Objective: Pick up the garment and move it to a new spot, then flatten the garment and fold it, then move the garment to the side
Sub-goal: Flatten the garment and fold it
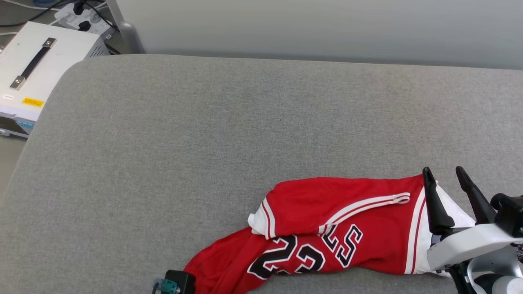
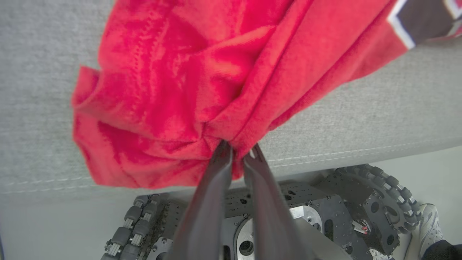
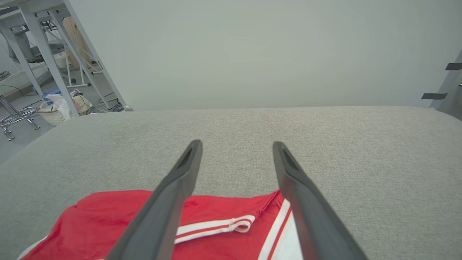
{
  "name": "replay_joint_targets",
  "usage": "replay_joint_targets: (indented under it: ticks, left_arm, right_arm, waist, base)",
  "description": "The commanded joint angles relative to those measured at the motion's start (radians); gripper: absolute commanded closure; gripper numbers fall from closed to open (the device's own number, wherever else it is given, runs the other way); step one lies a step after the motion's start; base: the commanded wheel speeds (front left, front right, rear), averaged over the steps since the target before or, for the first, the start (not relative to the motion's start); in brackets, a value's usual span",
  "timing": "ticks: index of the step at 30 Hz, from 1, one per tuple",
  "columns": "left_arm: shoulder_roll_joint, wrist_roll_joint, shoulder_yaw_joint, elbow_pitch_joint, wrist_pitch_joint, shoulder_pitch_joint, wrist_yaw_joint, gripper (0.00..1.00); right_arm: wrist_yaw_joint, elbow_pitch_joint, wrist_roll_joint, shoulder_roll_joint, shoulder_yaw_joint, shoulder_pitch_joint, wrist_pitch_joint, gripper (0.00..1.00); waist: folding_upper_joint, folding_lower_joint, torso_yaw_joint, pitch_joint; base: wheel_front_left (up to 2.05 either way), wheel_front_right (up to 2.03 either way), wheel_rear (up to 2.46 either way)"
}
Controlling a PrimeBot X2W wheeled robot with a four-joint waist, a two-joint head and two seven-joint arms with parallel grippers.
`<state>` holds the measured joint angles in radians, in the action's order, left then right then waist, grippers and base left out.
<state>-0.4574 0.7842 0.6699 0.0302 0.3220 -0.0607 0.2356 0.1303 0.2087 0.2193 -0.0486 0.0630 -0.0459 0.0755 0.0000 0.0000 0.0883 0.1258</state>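
Left claw [image 2: 239, 148] pinches the garment's [image 2: 187, 90] bunched red fabric. Right claw [image 1: 443, 169] hovers spread wide over its white-trimmed end.

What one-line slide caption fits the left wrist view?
Left tool pinching the bunched red garment at the edge of the grey cushion, wheeled base below.

A grey cloth-covered counter [image 1: 204, 143] carries a crumpled red shirt [image 1: 327, 212] at the lower right of the frame, one end pinched in the left claw at its near edge.
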Motion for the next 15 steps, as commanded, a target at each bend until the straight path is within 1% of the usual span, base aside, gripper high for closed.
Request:
replay_joint_targets:
  ticks: [1, 5, 7, 10, 13, 15]
  left_arm:
    - [0.01, -0.012, 0.002, 0.01, -0.015, 0.024, -0.012, 0.0]
    - [0.016, -0.064, -0.015, 0.012, -0.099, 0.072, -0.01, 0.0]
    - [0.017, -0.1, -0.033, 0.004, -0.155, 0.095, 0.01, 0.0]
    - [0.02, -0.133, -0.038, -0.017, -0.2, 0.12, 0.018, 0.0]
    - [0.017, -0.17, -0.032, -0.044, -0.223, 0.157, 0.014, 0.0]
    - [0.014, -0.183, -0.015, -0.059, -0.214, 0.188, -0.009, 0.0]
  right_arm:
    - [0.0, 0.009, -0.005, -0.002, 0.002, -0.012, 0.005, 0.0]
    - [0.0, 0.021, -0.006, -0.002, 0.007, -0.023, 0.019, 0.0]
    - [0.0, 0.024, -0.006, -0.002, 0.007, -0.028, 0.024, 0.0]
    - [0.0, 0.03, -0.003, -0.002, 0.005, -0.034, 0.029, 0.0]
    - [0.0, 0.035, 0.002, -0.002, 0.008, -0.038, 0.032, 0.0]
    - [0.0, 0.039, 0.004, -0.002, 0.01, -0.04, 0.034, 0.0]
  waist:
    - [0.0, 0.0, 0.009, -0.013]
    - [0.0, 0.0, 0.014, -0.031]
    - [0.0, 0.0, 0.013, -0.043]
    - [0.0, 0.0, 0.008, -0.051]
    - [0.0, 0.0, 0.002, -0.053]
    - [0.0, 0.0, -0.003, -0.051]
  base:
    - [0.0, 0.0, 0.0]
    - [0.0, 0.0, 0.0]
    - [0.0, 0.0, 0.0]
    - [0.0, 0.0, 0.0]
    - [0.0, 0.0, 0.0]
    - [0.0, 0.0, 0.0]
